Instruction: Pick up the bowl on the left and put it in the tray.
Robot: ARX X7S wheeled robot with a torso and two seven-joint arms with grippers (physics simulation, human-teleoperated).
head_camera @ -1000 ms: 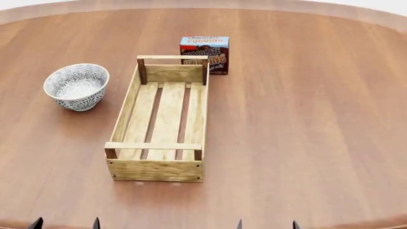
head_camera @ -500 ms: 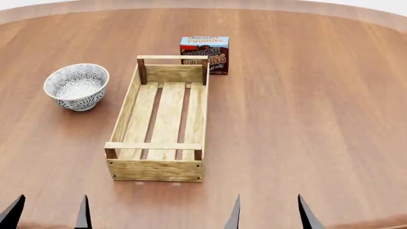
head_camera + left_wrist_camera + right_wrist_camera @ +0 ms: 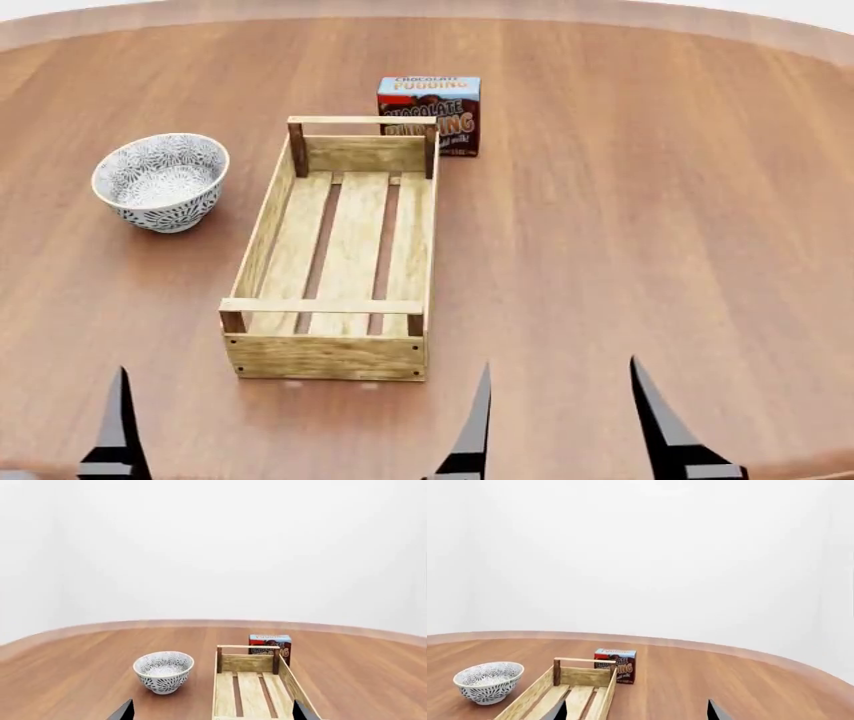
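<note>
Bowl (image 3: 160, 182) upright on table (image 3: 641, 200), ahead of left gripper (image 3: 296, 425) and off to its outer, left-hand side; nothing between the two. Well apart from fingertips; no contact. Tray (image 3: 340, 250) just beside bowl on its right, long axis running straight away from the fingers, near end closest to them. Box (image 3: 430, 113) beyond tray's far end, clear of the path.

Left gripper: fingers spread wide, nothing held. Right gripper (image 3: 557, 420): fingers parted, nothing held, on the far side of tray from bowl.

Judgement: left arm the nearer one and the only one with an unobstructed line. Bowl round, so no preferred axis for the grasp; rim pinch likely. Reach forward and outward required first.
</note>
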